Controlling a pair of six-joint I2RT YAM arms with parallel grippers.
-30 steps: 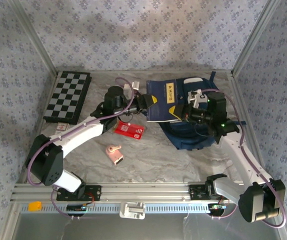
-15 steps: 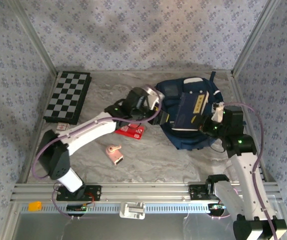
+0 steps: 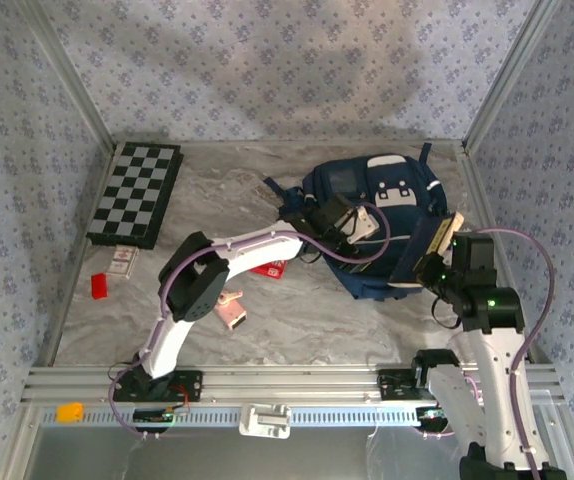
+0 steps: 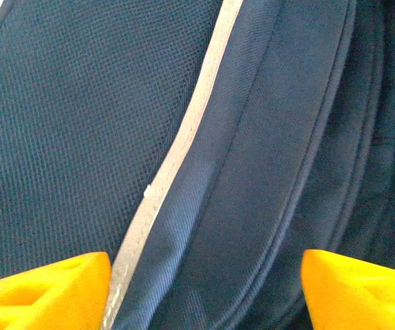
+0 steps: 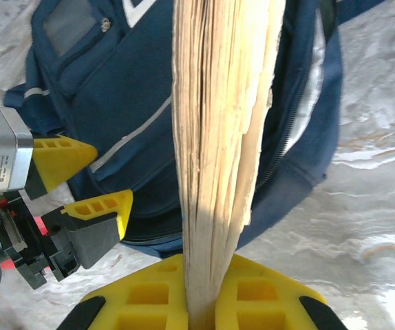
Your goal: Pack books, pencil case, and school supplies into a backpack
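The navy backpack lies at the back right of the table, its fabric and pale piping close under my left wrist camera. My left gripper hovers over its front, open, with only backpack fabric between the yellow fingertips. My right gripper is shut on the books, held on edge with the pages up, at the backpack's right side. The red pencil case lies partly under the left arm. The pink school supplies gadget sits nearer the front.
A checkered board lies at the back left, with a small card and a tiny red block in front of it. My left gripper's fingers stand close to the left of the held books. Enclosure walls rise on three sides.
My left arm swung right from above the pencil case onto the backpack, and its jaws opened. My right gripper drew the books back from over the backpack to its right edge.
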